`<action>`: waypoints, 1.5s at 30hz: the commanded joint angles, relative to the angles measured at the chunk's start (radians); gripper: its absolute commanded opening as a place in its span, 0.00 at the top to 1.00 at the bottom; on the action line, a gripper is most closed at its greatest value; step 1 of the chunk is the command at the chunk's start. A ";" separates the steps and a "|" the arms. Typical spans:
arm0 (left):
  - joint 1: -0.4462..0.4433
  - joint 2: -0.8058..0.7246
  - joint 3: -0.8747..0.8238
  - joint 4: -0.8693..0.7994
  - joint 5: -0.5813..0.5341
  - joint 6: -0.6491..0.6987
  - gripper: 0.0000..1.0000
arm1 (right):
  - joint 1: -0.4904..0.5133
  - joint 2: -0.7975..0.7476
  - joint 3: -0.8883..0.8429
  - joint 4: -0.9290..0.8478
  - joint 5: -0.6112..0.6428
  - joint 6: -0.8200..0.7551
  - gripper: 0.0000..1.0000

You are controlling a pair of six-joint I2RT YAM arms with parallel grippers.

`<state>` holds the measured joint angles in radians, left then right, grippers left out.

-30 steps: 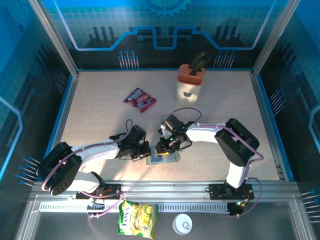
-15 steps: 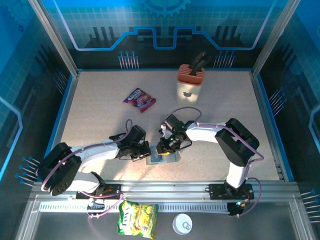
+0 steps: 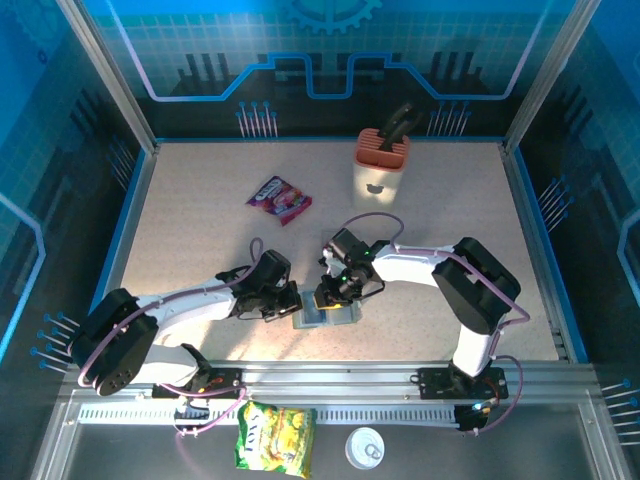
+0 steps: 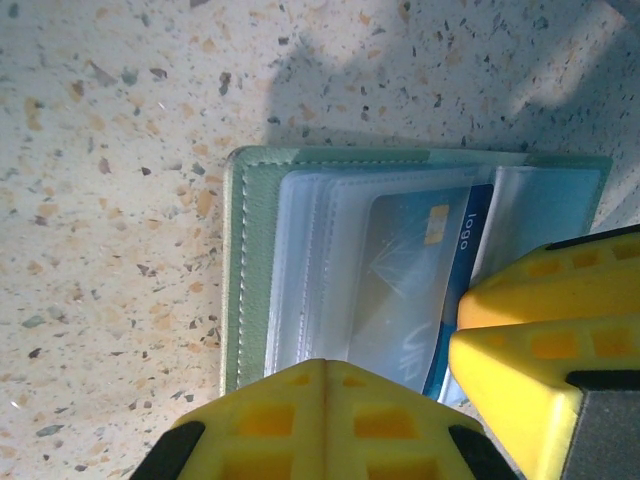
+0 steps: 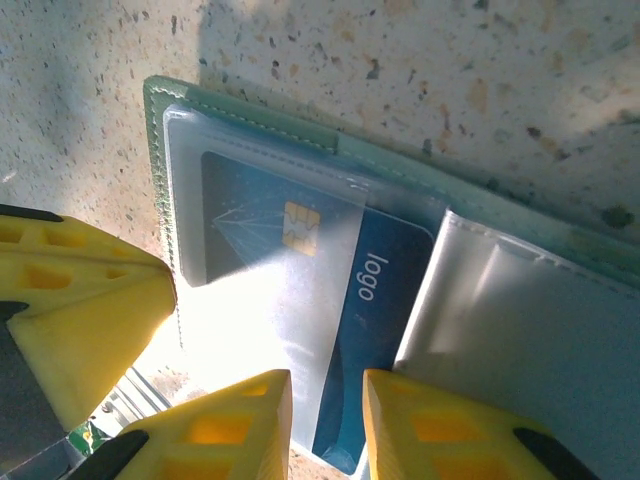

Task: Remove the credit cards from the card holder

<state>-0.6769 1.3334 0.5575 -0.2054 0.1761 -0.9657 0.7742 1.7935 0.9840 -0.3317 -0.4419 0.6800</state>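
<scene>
Card holder (image 3: 327, 316) lies open on the table near its front edge, a blue credit card (image 5: 300, 300) in its clear sleeve; left gripper (image 3: 292, 303) presses it, jaws closed; right gripper (image 5: 325, 425) is part open at the card's edge

arms: white links, black joints
cables: lilac, looped along each arm
left gripper (image 3: 296, 304): black body
fingers (image 4: 322, 420): yellow, moulded with square pockets
bases: black, bolted on a rail

Left arm (image 3: 190, 300) shifted slightly; else unchanged.
</scene>
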 commanded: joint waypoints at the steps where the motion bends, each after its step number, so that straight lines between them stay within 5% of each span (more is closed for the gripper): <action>1: 0.005 0.009 -0.017 -0.018 -0.007 0.007 1.00 | 0.013 -0.029 0.016 -0.038 0.022 -0.013 0.75; 45: -0.002 0.047 -0.021 -0.009 0.018 0.008 1.00 | 0.000 0.021 -0.055 0.077 -0.053 0.022 0.74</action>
<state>-0.6781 1.3735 0.5529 -0.1745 0.2035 -0.9661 0.7738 1.7885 0.9459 -0.2501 -0.4870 0.7071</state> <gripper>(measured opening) 0.041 0.256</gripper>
